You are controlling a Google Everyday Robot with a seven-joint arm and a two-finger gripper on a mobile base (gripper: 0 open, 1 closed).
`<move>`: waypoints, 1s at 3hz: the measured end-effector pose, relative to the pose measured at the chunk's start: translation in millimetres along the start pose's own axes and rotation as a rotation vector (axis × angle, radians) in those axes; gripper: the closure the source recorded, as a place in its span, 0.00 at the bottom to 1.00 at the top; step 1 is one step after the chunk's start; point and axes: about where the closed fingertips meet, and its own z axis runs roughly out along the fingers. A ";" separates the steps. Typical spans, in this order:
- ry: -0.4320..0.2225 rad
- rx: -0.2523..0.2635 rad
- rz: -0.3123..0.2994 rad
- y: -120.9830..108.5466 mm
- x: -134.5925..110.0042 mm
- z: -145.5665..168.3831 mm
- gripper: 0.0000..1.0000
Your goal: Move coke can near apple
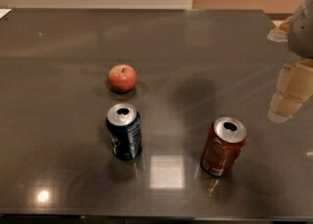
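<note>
I'd take the coke can [223, 146] mid-body, gently (top's popped, so prob light, thin-walled, slick); pincer [286, 101] off to its right, fingers apart.

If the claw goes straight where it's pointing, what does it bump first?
Probably the table, just beside the coke can. The claw hangs at the picture's right edge, though depth is unclear.
</note>
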 end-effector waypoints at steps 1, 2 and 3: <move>0.000 0.000 0.000 0.0 0.0 0.0 0.00; -0.039 -0.020 -0.008 9.3 -1.6 -1.1 0.00; -0.117 -0.058 -0.040 32.3 -10.8 -5.1 0.00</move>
